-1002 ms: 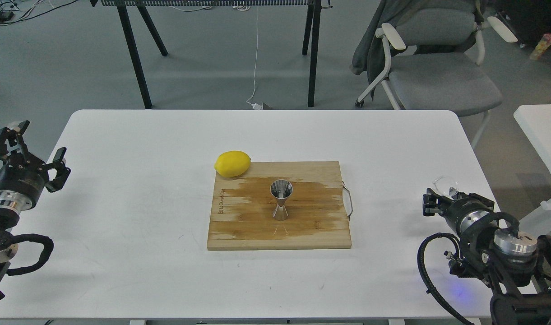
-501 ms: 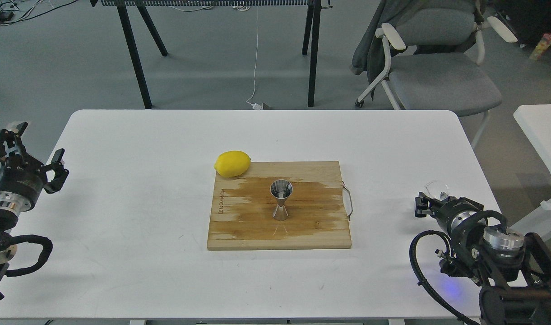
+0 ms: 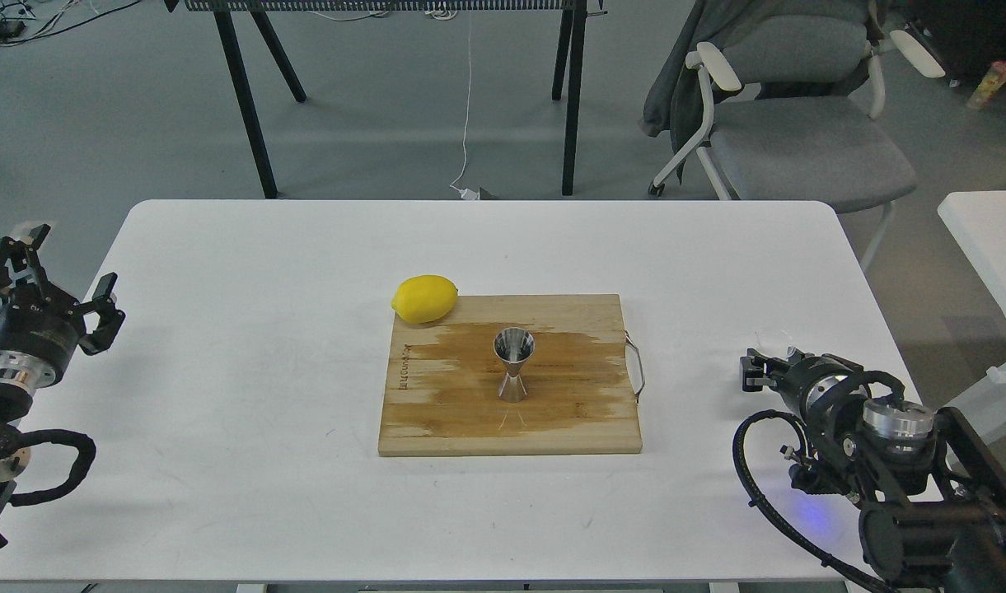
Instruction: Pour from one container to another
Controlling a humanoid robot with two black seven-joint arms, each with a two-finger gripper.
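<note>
The right gripper [image 3: 765,362], holding the glass cup [image 3: 775,338], has moved left.

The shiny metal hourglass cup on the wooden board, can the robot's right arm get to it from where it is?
Probably yes. Between the right gripper, which seems to carry the small clear glass cup, and the shiny steel hourglass jigger lies only bare white table and wooden cutting board. The yellow lemon sits off to the far side.
</note>
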